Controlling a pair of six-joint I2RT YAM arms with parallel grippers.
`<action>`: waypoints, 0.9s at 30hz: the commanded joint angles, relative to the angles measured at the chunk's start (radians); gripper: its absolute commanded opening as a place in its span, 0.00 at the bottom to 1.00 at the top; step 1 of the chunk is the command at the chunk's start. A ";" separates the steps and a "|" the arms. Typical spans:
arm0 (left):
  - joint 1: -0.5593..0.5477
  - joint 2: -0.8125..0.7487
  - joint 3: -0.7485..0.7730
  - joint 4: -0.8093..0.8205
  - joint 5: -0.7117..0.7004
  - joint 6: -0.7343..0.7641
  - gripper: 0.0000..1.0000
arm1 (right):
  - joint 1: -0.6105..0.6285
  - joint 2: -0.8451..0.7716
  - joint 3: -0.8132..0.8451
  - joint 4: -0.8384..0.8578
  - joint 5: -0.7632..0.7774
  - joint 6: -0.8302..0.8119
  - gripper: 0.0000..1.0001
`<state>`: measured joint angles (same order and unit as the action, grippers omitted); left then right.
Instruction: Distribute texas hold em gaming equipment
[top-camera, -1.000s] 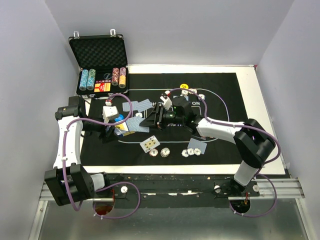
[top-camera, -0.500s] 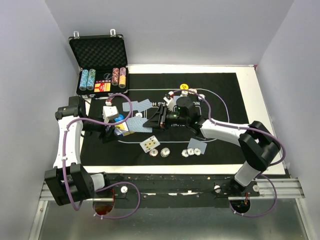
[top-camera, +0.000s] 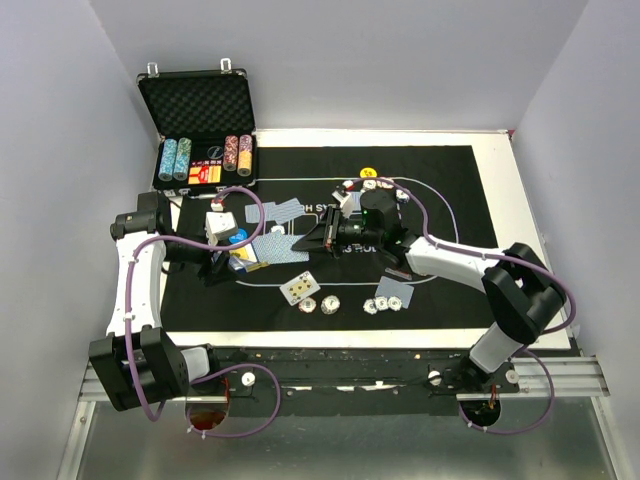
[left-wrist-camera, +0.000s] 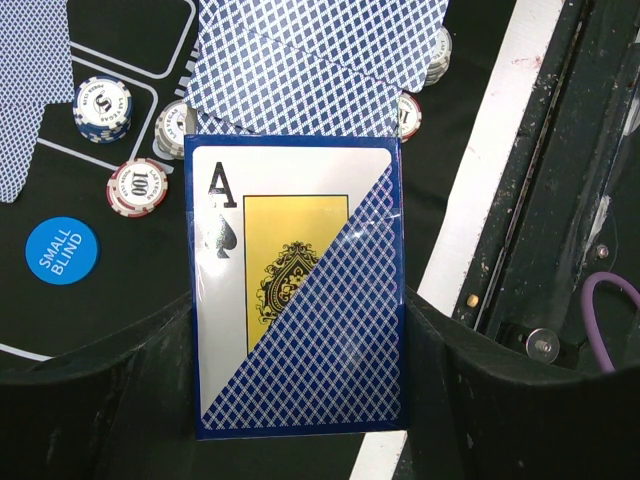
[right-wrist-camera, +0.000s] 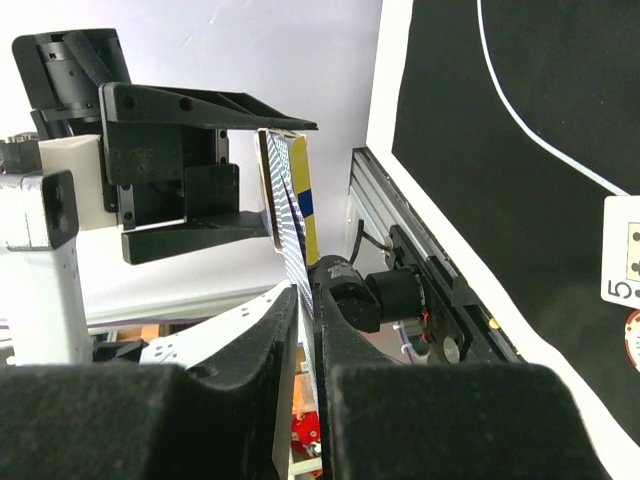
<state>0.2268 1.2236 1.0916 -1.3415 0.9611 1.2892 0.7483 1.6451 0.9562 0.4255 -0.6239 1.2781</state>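
Two grippers were both on the same deck. Far left at the back sat the open case (top-camera: 200, 120). The left gripper (left-wrist-camera: 300, 405) was clamped tight on the card box (left-wrist-camera: 300, 300), ace of spades showing, over the left part of the mat (top-camera: 450, 280). Blue-backed cards (left-wrist-camera: 310, 70) fanned out of its top. Down on the mat beside it were the blue Small Blind button (left-wrist-camera: 62, 250) and a few poker chips (left-wrist-camera: 102, 105). Toward the middle, the right gripper (right-wrist-camera: 305, 300) had its fingers pinched on the cards sticking out of that box. Near the front edge lay a face-up card (top-camera: 299, 288), then a face-down card (top-camera: 395, 290). A yellow button (top-camera: 368, 172) sat at the far side.
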 joint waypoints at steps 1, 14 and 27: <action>-0.001 -0.004 0.027 -0.280 0.054 0.012 0.12 | -0.012 -0.034 -0.005 -0.004 -0.060 0.017 0.18; -0.003 -0.007 0.022 -0.280 0.064 0.024 0.12 | -0.072 -0.088 0.042 -0.140 -0.126 -0.056 0.16; -0.001 -0.003 0.028 -0.280 0.054 0.018 0.12 | -0.313 -0.107 0.076 -0.228 -0.203 -0.132 0.10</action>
<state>0.2268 1.2236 1.0920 -1.3415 0.9611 1.2903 0.4816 1.5455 1.0092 0.2367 -0.7631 1.1835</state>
